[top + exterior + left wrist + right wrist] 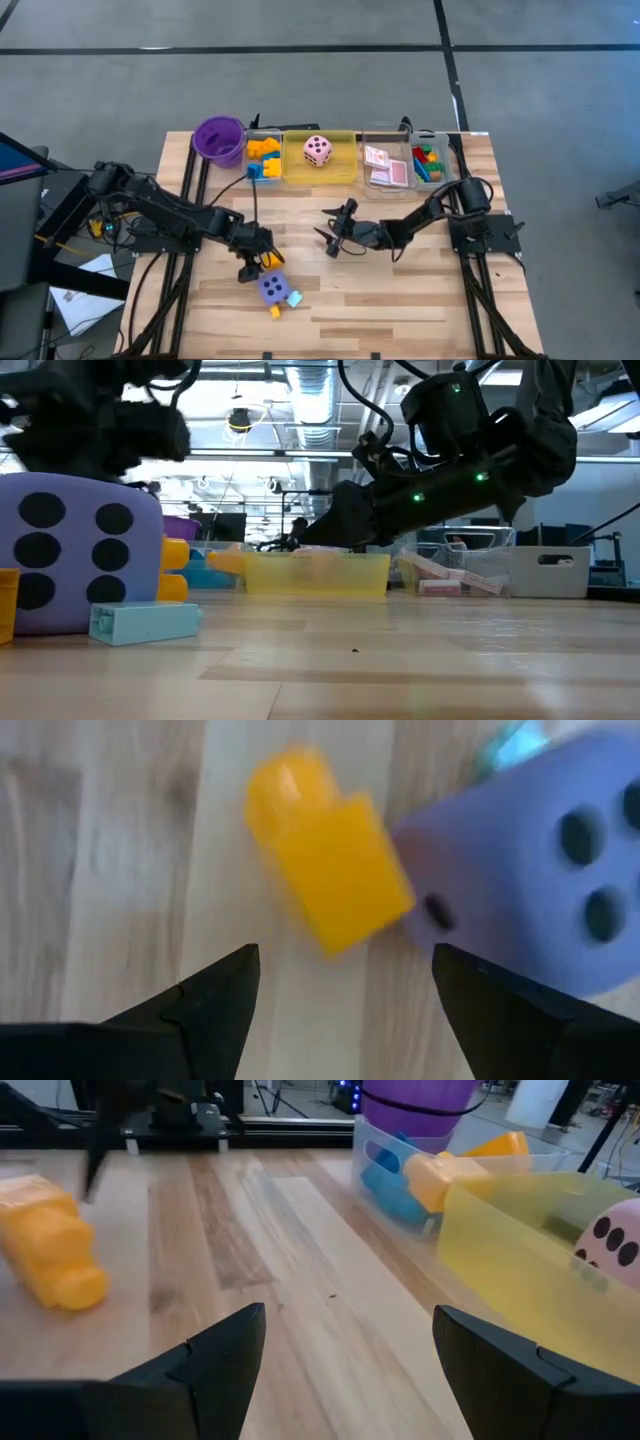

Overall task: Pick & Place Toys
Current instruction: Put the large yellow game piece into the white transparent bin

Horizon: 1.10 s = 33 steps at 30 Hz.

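Wooden planks make up the tabletop (400, 300), set on a grey floor. From above, a purple cup (219, 138), a clear tray of blocks (263, 157), a yellow tray (345, 172) with the pink die (318, 151), a tray of pink cards (386, 167) and a tray of red and green blocks (429, 162) line the far edge. The left claw (254, 268) hangs low over the near-left part of the tabletop, just beside the purple die (271, 288); a light blue block (294, 298) and a yellow block (274, 311) lie touching or almost touching that die. The right claw (333, 235) waits near the middle, empty.

From table height, the purple die fills the left side with the light blue block in front of it, both resting on the wood, while the right arm reaches across in front of the yellow tray.

The left wrist camera looks down between its own spread fingers (215, 995) at a yellow block (330, 870) lying against the purple die; nothing is gripped.

The right wrist camera shows its fingers (225, 1350) apart and empty, with the tray row ahead and a yellow block (50, 1255) farther off.

The step in hand looks like the approach for a pick on the loose toys. Next, the left claw would need to centre on one piece, probably the yellow block, drop so the fingers straddle it, and close without nudging the die.
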Each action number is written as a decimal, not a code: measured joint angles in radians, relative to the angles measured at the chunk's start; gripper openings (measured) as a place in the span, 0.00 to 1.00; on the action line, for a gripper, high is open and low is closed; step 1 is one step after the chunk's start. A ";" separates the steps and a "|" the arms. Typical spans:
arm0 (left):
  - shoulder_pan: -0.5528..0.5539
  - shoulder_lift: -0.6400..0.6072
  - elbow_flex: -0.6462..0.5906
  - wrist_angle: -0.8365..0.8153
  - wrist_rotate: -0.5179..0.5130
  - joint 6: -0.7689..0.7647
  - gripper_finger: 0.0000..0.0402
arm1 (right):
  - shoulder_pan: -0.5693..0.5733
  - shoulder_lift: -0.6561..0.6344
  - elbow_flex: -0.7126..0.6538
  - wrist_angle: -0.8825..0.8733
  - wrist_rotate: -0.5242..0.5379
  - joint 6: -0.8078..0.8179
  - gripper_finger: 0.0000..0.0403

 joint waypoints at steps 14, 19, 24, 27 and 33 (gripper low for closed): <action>0.010 0.045 0.003 0.109 -0.096 -0.149 0.72 | 0.020 0.000 0.000 -0.059 0.003 0.066 0.70; 0.026 0.104 0.002 0.097 -0.113 -0.242 0.69 | 0.020 0.000 0.000 -0.096 0.004 0.099 0.70; 0.033 0.171 0.001 0.088 -0.074 -0.280 0.56 | 0.023 0.000 0.000 -0.109 0.004 0.102 0.70; 0.037 0.180 0.002 0.106 -0.058 -0.279 0.42 | 0.027 0.000 0.000 -0.108 0.004 0.102 0.70; 0.060 0.120 0.002 0.160 -0.101 -0.277 0.29 | 0.027 0.000 0.000 -0.120 0.004 0.110 0.70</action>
